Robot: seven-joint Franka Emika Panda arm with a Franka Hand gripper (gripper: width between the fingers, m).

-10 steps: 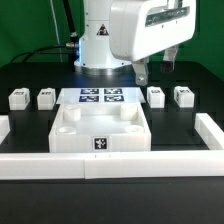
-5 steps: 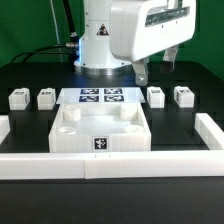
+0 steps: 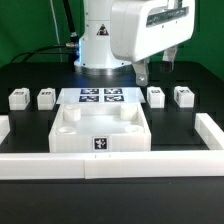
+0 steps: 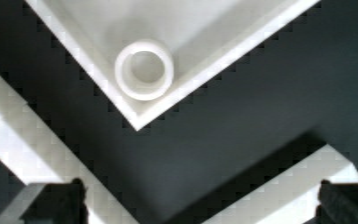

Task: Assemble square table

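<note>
Nothing has moved in the last second. The arm and all the parts sit where they were, so no part is picked up yet and the build has not begun.

A long rail [image 3: 110,166] runs across the bottom of the frame. Just behind it, in the lower middle, sits the slab [image 3: 75,140] with its tag [image 3: 101,143] facing front. More rails stand at both side edges, so the slab is fenced in front and at the sides.

Further back, four legs [image 3: 46,97] stand in a row, two at the exterior view's left and two at its right. The marker board [image 3: 100,96] lies between them. There is bare black table [image 3: 30,75] around each leg, so there is room to come down.

Nearer the camera than the legs, in the upper right, the gripper [image 3: 156,65] hangs wide open and holds nothing. The wrist view shows one slab corner and its round socket [image 4: 142,70].
</note>
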